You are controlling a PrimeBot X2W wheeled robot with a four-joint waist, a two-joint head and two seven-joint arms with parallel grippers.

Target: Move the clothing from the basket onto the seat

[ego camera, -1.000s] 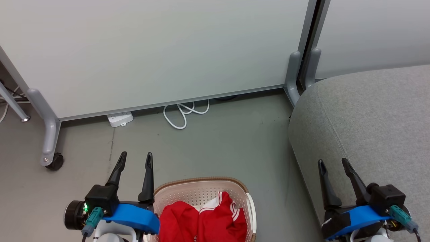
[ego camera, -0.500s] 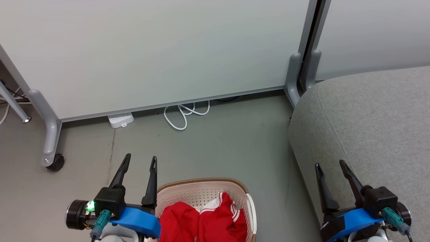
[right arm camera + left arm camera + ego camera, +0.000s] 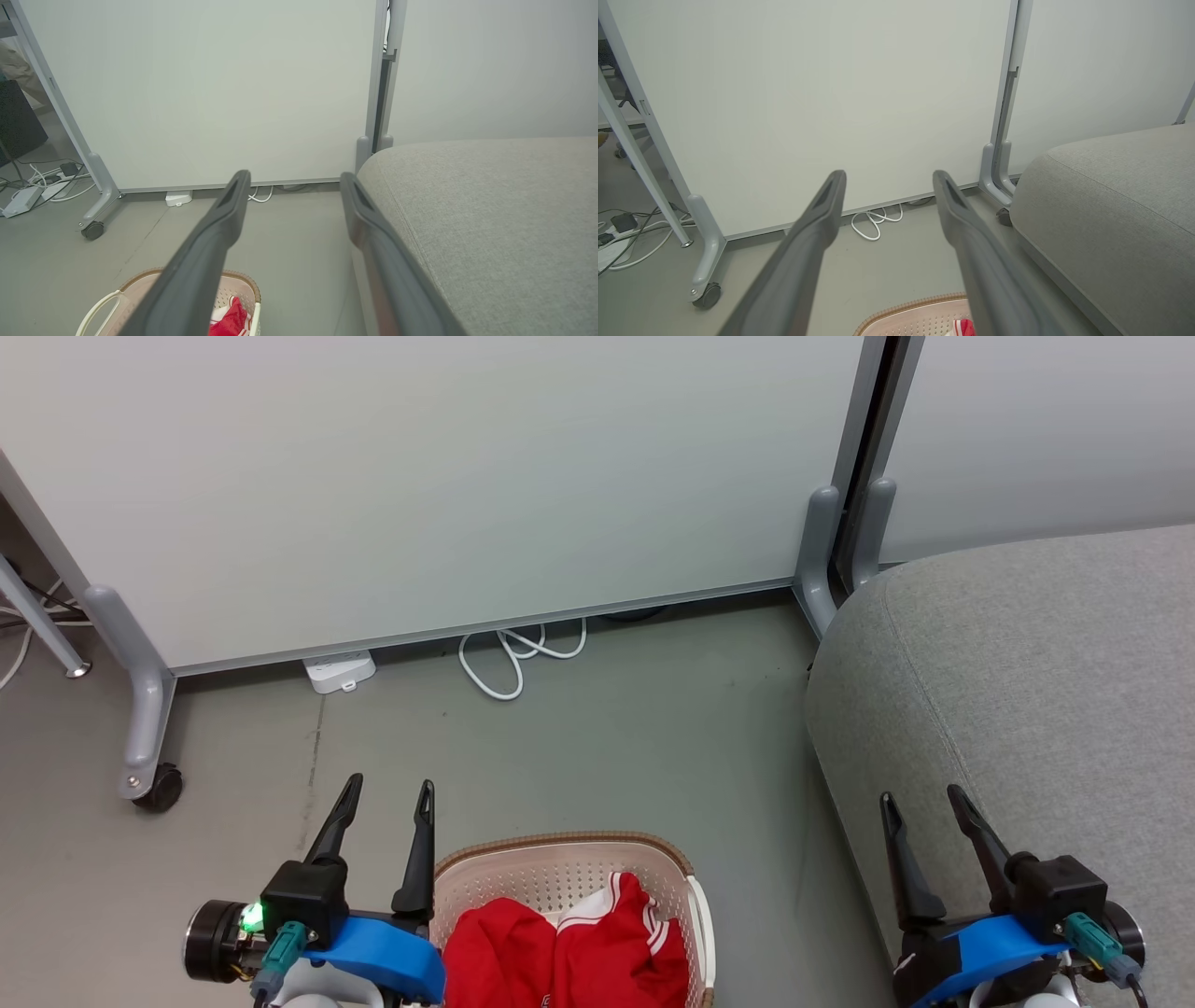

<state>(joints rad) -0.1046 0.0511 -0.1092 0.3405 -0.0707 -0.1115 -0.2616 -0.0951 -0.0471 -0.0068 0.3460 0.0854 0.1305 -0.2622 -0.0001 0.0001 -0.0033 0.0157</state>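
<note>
– Grey floor (image 3: 607, 737) runs up to white partition panels (image 3: 420, 476) in my head view. A looped white cable (image 3: 509, 658) and a power strip (image 3: 341, 670) lie at their foot, around twelve o'clock.

– And the laundry?

– The basket (image 3: 560, 842) stands on the floor at six o'clock with the red clothing (image 3: 560, 952) heaped inside. The seat (image 3: 1027, 663) is at three o'clock, apart from the basket, with floor between them.

– Your claws?

– My left claw (image 3: 390, 782) hangs at seven o'clock, just beside the basket's left rim, spread wide and holding nothing. My right claw (image 3: 919, 793) is at five o'clock against the seat's left edge, also wide and empty.

– From the left wrist?

– Both fingers (image 3: 817, 233) point toward the panels with a wide gap. The basket's rim and a scrap of red show at six o'clock, and the seat is at four.

– The right wrist?

– Those fingers (image 3: 219, 219) are wide apart too. The basket with the clothing is at seven o'clock, and the seat stretches from three to five.
</note>
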